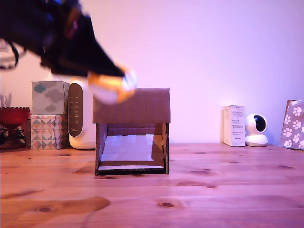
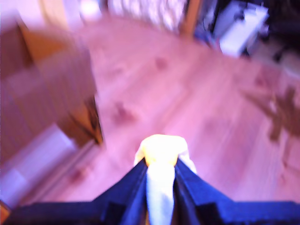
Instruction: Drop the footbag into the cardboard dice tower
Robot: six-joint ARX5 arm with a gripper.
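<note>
The hand (image 1: 116, 78) grips the footbag (image 1: 111, 88) in the air, level with the top left corner of the cardboard dice tower (image 1: 132, 130) in the exterior view; the tower's top lies rightward of it.

Open air above cardboard dice tower (image 1: 131, 106), kettle-like appliance (image 1: 80, 121) alongside

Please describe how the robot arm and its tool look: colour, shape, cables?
The arm is black and bulky, blurred, tapering to a wedge toward the tool. A dark cable loops at the exterior view's left edge. In the wrist view, the two fingers look dark blue, flat and pointed. No markings are legible.
</note>
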